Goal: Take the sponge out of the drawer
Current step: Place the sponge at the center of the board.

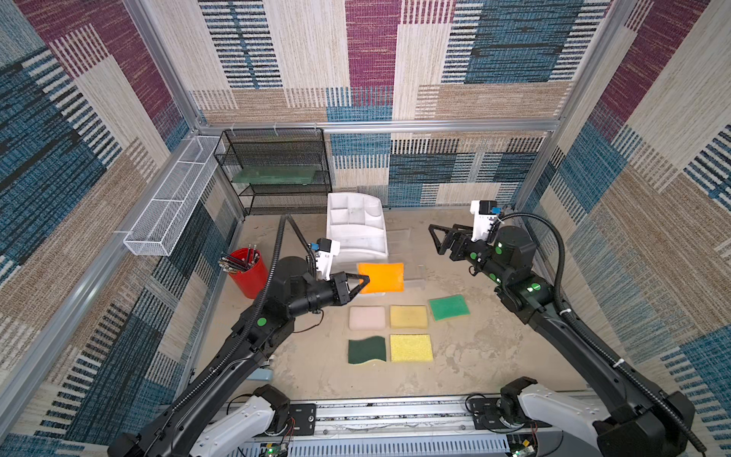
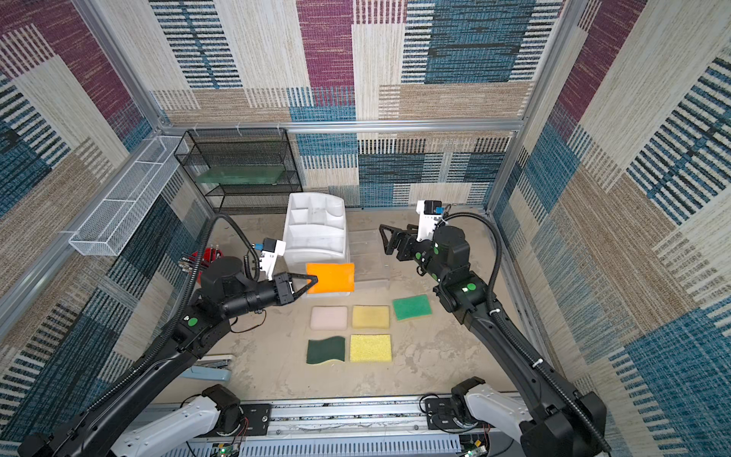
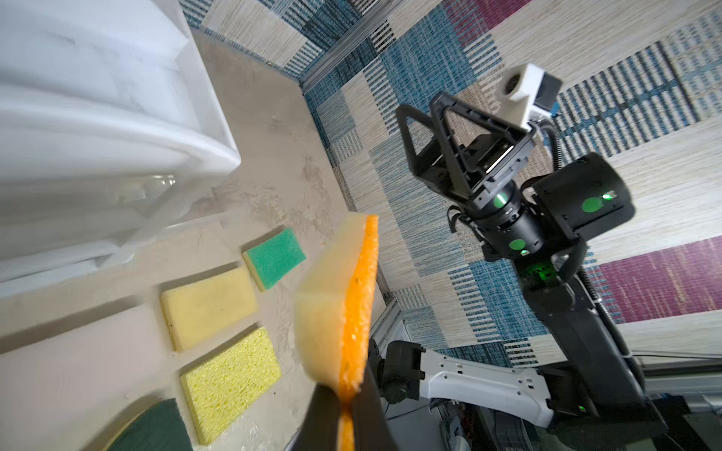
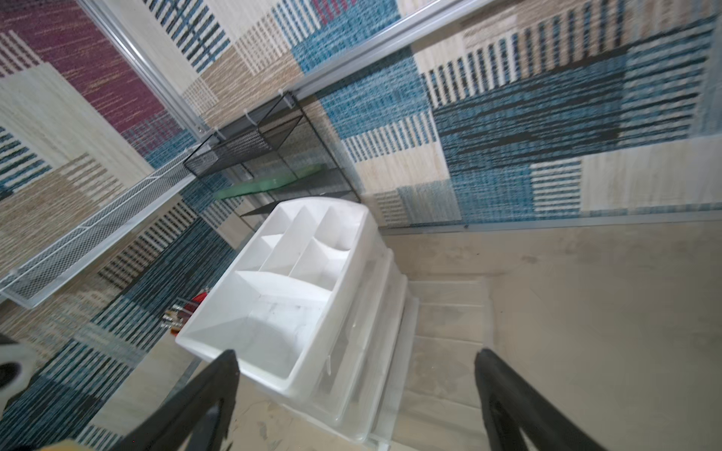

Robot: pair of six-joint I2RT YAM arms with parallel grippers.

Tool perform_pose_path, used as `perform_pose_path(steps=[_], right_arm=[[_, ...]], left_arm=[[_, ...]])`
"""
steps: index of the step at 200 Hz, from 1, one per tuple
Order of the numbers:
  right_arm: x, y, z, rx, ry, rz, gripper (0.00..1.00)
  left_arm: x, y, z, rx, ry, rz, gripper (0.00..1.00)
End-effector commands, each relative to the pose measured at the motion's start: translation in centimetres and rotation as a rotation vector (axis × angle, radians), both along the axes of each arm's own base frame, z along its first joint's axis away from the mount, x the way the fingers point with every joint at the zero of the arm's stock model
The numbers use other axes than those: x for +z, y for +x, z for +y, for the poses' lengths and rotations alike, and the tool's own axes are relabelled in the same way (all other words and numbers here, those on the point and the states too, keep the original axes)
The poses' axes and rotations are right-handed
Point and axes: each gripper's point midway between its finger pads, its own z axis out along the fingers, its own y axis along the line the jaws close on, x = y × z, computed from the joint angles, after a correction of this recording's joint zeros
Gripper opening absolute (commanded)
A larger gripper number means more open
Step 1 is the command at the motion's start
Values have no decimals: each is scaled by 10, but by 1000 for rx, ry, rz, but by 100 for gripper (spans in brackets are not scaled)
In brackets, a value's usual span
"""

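Sponge [image 1: 381,277], orange: held clear of the table [image 1: 474,356], directly in front of the drawer unit [image 1: 356,225], pinched at one edge between the closed fingers of the left gripper [image 1: 366,281]. Both top views show only the orange face. The left wrist view shows a pale yellow foam layer [image 3: 324,304] bonded behind it. Right gripper [image 1: 435,239]: fingers spread wide, holding nothing, beside the drawer unit. The right wrist view shows the unit's tray compartments and clear drawer fronts stepped outward.

Five sponges [image 1: 408,316] cover floor before drawer [image 1: 356,245] — front strip free
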Motion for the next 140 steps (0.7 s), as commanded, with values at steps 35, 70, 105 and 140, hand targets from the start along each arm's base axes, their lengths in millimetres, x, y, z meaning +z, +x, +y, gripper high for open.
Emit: perform_pose_path(steps=[35,70,105,140], right_arm=[[18,-10,-42,-134,-44,-109,95],[22,-29,-62,-186,-107,-148,95],[29,-45,-73,-206,-113,-188,95],[29,-49,-75,-197,-117,-191,95]], left_arm=[[-36,-3,-62,106,37,48,0],[-76,-23,-111,99,85,64,0],[-107,-37,-152,99,123,106,0],[-147,-50,-188,93,193,176,0]])
